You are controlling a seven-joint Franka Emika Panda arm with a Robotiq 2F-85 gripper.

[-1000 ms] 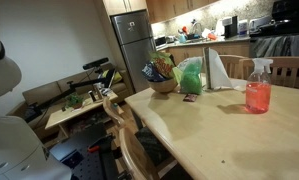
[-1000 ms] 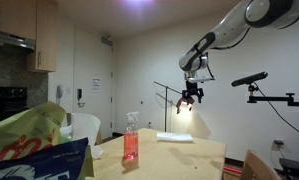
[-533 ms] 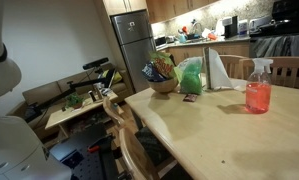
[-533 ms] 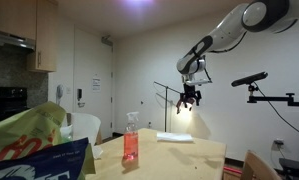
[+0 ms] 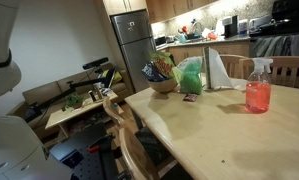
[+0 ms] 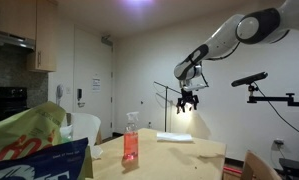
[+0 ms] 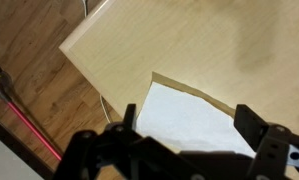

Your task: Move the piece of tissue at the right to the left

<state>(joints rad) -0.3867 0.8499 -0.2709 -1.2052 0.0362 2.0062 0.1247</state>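
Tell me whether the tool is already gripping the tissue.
No, the open tool hangs in the air well above the tissue, which lies flat on the table.

A pale wooden worktop [image 5: 219,135] carries an upright spray bottle of pink liquid [image 5: 257,90] at its far right. Left of the bottle, near the far edge, stand a green bag [image 5: 191,76] and a bowl [image 5: 163,86]. A steel fridge [image 5: 132,45] stands behind them. A wooden chair [image 5: 124,135] sits at the worktop's left side.
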